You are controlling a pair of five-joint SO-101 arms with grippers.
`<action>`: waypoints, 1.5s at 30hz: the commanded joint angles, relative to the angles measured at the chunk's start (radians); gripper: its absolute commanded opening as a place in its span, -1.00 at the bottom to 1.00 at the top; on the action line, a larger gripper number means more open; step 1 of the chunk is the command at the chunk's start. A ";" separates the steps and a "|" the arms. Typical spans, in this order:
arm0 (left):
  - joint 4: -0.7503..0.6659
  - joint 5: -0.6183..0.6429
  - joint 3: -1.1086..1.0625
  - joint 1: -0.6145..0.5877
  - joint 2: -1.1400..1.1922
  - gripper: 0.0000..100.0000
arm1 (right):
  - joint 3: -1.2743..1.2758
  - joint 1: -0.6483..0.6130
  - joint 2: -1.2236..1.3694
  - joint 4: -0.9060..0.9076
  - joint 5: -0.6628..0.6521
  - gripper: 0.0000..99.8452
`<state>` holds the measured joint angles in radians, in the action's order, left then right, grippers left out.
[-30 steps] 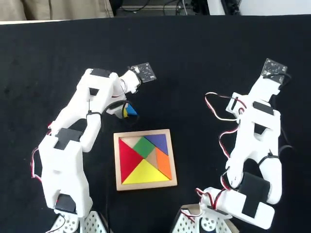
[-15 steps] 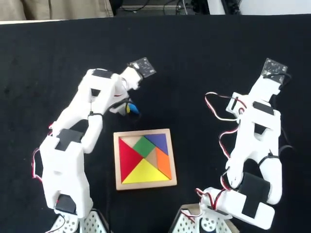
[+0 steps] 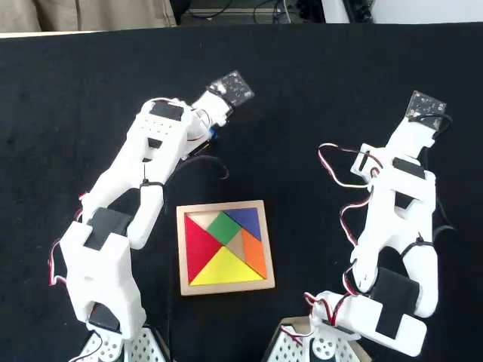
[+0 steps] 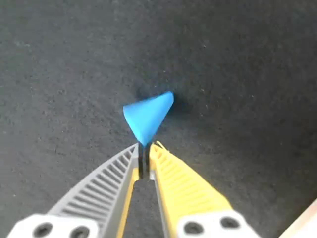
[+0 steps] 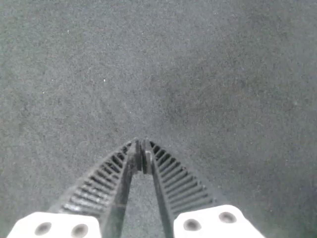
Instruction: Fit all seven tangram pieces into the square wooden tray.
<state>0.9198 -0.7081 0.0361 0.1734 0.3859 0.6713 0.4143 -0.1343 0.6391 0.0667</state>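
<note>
Five coloured pieces lie flat in the square wooden tray [image 3: 181, 253], seen from the high view: a red triangle [image 3: 198, 249] along one side, a yellow triangle [image 3: 225, 269] along the near edge, a green square [image 3: 224, 228] by the far edge, a purple piece [image 3: 247, 221] in a far corner and an orange piece [image 3: 255, 253] down the other side. Between green, orange and yellow sits a wood-toned patch [image 3: 238, 245]; whether it is bare tray floor or a pale piece, I cannot tell.

The blue triangle [image 4: 147, 116] is outside the tray. The left gripper [image 4: 144, 148] is closed on one of its corners, holding it over the black worktop [image 3: 317, 83] beyond the tray's far side and well apart from it. The right gripper [image 5: 143, 156] is closed on nothing, over bare worktop.

By my judgement the task is most of the way through: the large pieces are seated and flush. What is left is to bring the blue triangle to the tray, turn it to match its slot and seat it. Any seventh piece I cannot account for.
</note>
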 commanded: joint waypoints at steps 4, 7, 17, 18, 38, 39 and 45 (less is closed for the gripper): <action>0.110 0.018 0.024 0.062 -0.081 -0.92 | 0.002 -0.014 -0.044 -0.021 -0.011 -0.96; 0.215 0.018 0.024 0.058 -0.153 -0.92 | 0.002 -0.015 -0.044 -0.021 -0.011 -0.96; 0.034 0.110 -0.048 0.042 -0.273 -0.91 | 0.013 -0.014 -0.044 -0.021 -0.011 -0.96; -0.014 0.144 -0.076 0.059 -0.259 -0.91 | 0.013 -0.014 -0.044 -0.021 -0.011 -0.96; -0.120 0.548 0.015 0.033 0.058 -0.53 | 0.016 -0.049 -0.044 -0.021 -0.074 -0.96; -0.120 0.554 0.022 0.035 0.063 -0.53 | 0.016 -0.049 -0.044 -0.023 -0.074 -0.96; -0.127 0.554 0.076 0.042 0.098 -0.52 | 0.018 -0.049 -0.044 -0.023 -0.078 -0.96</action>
<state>0.8063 -0.1588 0.0284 0.2194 0.4733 0.6882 0.3867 -0.1343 0.6360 0.0008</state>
